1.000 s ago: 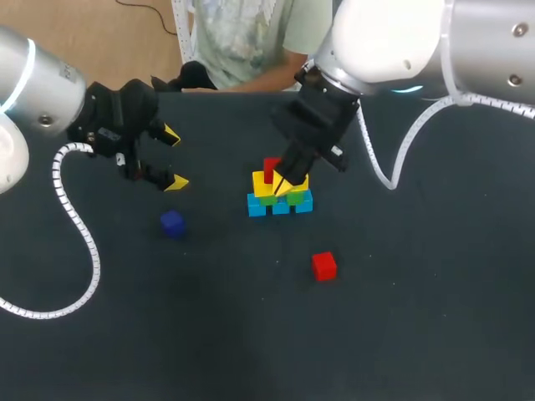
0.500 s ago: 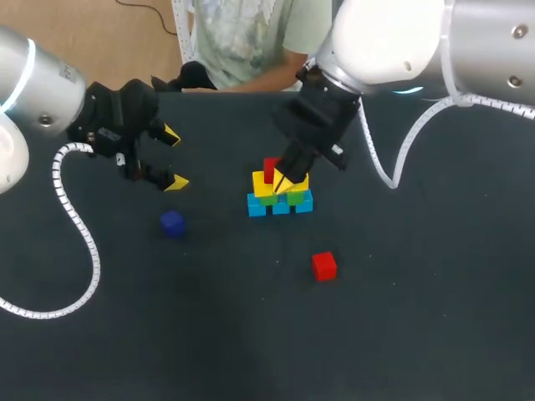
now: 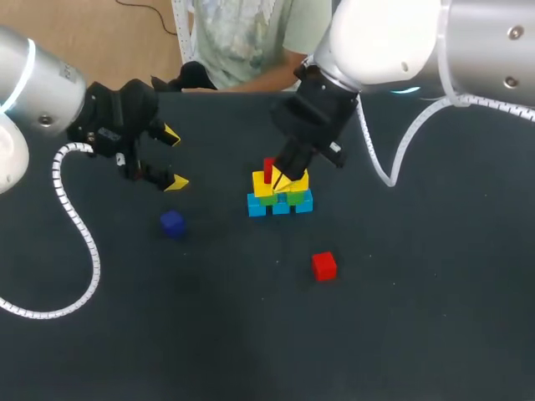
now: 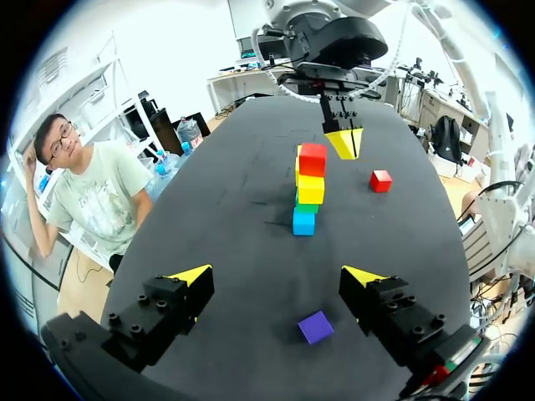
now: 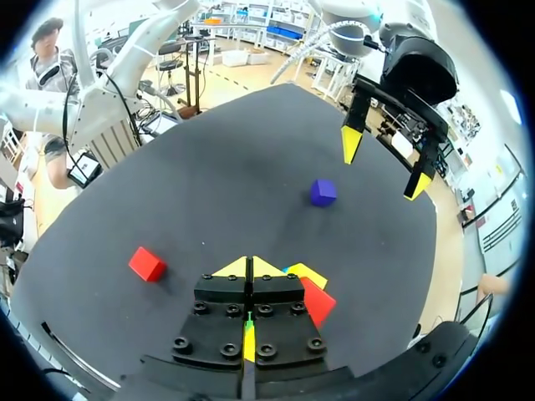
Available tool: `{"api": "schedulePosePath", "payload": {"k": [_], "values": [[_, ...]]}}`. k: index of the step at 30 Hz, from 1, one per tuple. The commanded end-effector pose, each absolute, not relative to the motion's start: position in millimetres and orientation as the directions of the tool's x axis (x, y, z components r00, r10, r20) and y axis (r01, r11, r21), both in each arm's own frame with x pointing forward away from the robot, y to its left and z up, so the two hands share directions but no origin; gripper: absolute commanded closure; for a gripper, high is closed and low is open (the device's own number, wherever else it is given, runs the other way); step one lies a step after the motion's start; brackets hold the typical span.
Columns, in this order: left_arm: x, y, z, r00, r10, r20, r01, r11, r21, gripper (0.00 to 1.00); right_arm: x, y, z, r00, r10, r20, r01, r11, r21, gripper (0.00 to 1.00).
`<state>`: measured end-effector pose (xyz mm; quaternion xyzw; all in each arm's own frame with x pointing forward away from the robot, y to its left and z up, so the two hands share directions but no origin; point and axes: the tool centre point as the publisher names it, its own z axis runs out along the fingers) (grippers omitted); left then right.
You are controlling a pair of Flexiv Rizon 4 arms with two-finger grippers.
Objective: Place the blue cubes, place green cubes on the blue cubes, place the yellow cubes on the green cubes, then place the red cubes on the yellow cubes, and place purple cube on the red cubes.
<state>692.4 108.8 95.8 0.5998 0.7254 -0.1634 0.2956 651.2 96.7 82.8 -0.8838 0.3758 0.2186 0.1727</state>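
Purple cube (image 3: 172, 223) sits alone on the dark desk (image 3: 418, 334), close to the left end effector (image 3: 174, 158), whose fingers are spread wide and hold nothing. Loose red cube (image 3: 324, 266) lies apart, on the near side of the stack. Stack is mid-desk: blue cubes (image 3: 280, 206) at the base, green cubes (image 3: 294, 199) on them, yellow cubes (image 3: 264, 185) above, top red cube (image 3: 268, 170) on the left yellow one. Right end effector (image 3: 282, 179) is just beside the top red cube, over the yellow layer, with its tips pressed together and gripping nothing. From the head view it hides part of the stack.
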Motion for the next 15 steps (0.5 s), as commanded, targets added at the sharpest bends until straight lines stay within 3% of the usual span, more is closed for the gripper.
{"api": "schedulePosePath", "payload": {"k": [1,15], "values": [[693.1,109.5,94.9,-0.103,0.772,-0.627,0.967,0.225,0.118,0.0,654.4,98.6,82.0,0.622,-0.59,-0.515,-0.74,-0.658,-0.141,1.0],[693.1,109.5,94.9,-0.103,0.772,-0.627,0.967,0.225,0.118,0.0,659.5,97.7,81.1,0.622,-0.595,-0.508,-0.742,-0.655,-0.141,1.0]]}}
